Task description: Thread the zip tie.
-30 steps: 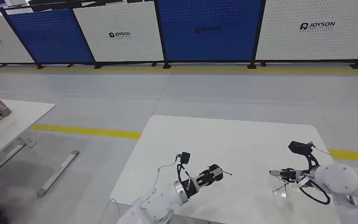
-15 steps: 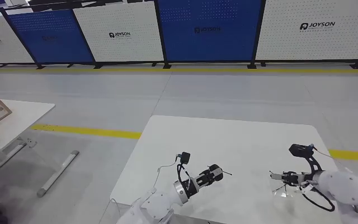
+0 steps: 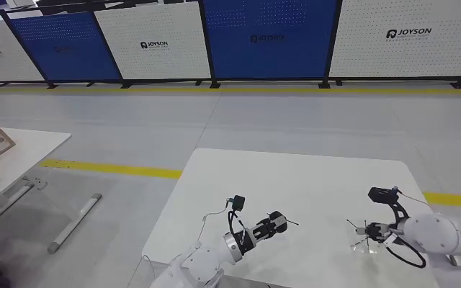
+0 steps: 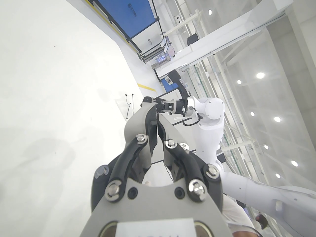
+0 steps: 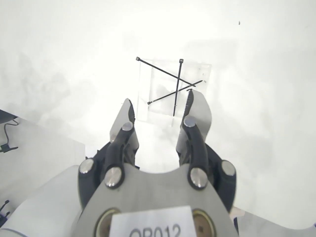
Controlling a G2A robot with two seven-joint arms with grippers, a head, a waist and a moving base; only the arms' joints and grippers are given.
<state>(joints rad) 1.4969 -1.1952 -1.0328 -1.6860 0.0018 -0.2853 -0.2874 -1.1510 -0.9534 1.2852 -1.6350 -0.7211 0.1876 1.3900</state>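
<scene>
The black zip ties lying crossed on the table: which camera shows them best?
The right wrist view: the three zip ties lie crossed, heads and tails distinct, on a clear tray. The top view shows them as tiny lines, the left wrist view shows them small and far off.

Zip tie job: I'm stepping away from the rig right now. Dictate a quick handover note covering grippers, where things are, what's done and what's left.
Left gripper: shut on one held zip tie, above the table near its front edge.
Right gripper: open, empty, poised over the clear tray.
Things: three loose zip ties lie crossed in that tray, none of them gripped.
Done: one tie is picked up.
Left: threading. No closed loop shows, so the tail has probably not yet gone through the head.
</scene>
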